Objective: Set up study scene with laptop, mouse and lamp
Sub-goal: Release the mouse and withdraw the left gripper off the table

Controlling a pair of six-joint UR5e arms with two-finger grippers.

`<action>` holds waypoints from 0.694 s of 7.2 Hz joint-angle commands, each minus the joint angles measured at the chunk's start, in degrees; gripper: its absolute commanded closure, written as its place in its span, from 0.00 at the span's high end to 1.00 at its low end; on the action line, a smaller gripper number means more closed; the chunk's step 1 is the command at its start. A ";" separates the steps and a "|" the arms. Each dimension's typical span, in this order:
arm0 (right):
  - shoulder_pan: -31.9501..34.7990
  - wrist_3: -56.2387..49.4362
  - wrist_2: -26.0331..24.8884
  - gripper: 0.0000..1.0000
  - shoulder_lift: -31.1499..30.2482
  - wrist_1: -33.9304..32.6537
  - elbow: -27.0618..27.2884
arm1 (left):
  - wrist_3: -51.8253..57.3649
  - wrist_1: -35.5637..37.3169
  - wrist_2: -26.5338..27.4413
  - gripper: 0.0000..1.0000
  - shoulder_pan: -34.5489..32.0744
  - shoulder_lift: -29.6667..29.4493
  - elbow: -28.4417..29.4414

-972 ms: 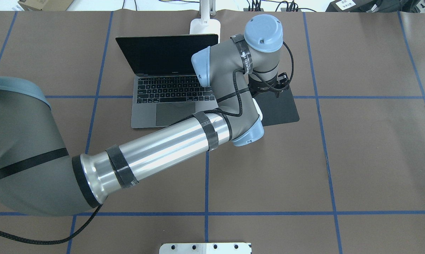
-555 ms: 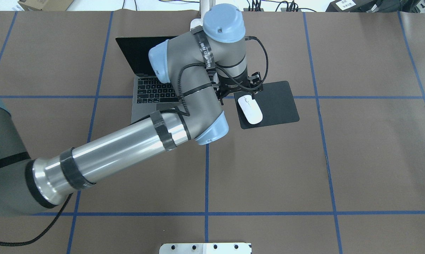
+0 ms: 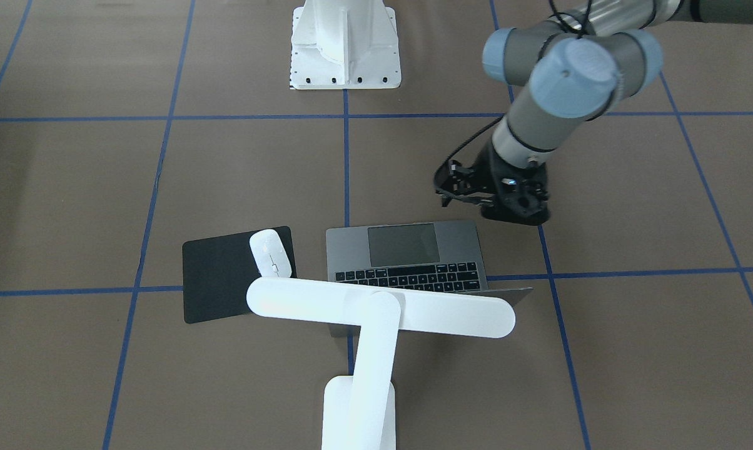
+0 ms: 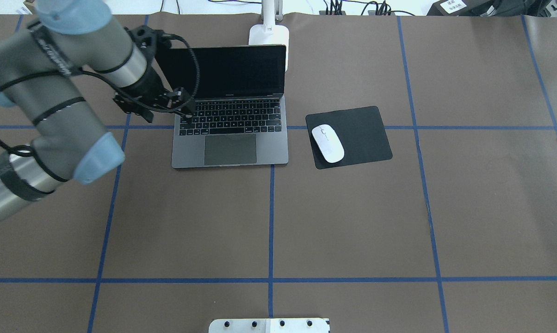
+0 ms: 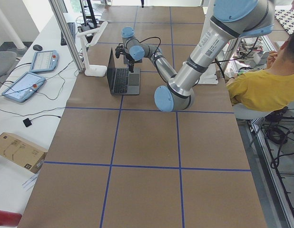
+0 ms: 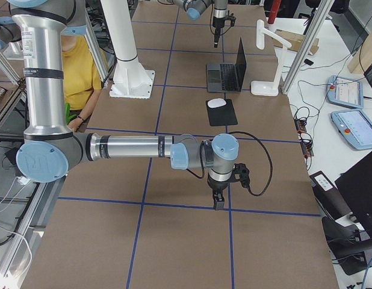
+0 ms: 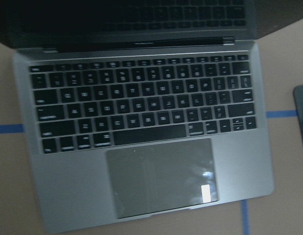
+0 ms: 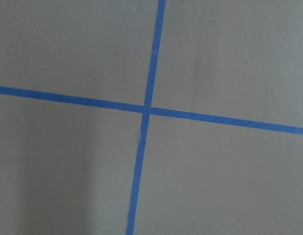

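Overhead exterior, centre-right — mouse (image 4: 327,143) looks light, slippery; pinch its long sides. Left gripper (image 4: 185,112) opening — cannot tell.

The fixed views are bright and evenly lit from above, with only faint, soft shadows on the brown table (image 4: 352,222). The white lamp (image 3: 376,309) is nearly blown out in the front-facing view. The left wrist view is dim and slightly blurred, with a small glare patch on the trackpad (image 7: 161,178) of the laptop (image 7: 141,112).
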 commanded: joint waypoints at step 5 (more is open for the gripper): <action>0.09 -0.44 0.00 1.00 -0.29 0.09 0.54 | 60.04 2.02 -5.18 1.00 -34.20 32.67 0.67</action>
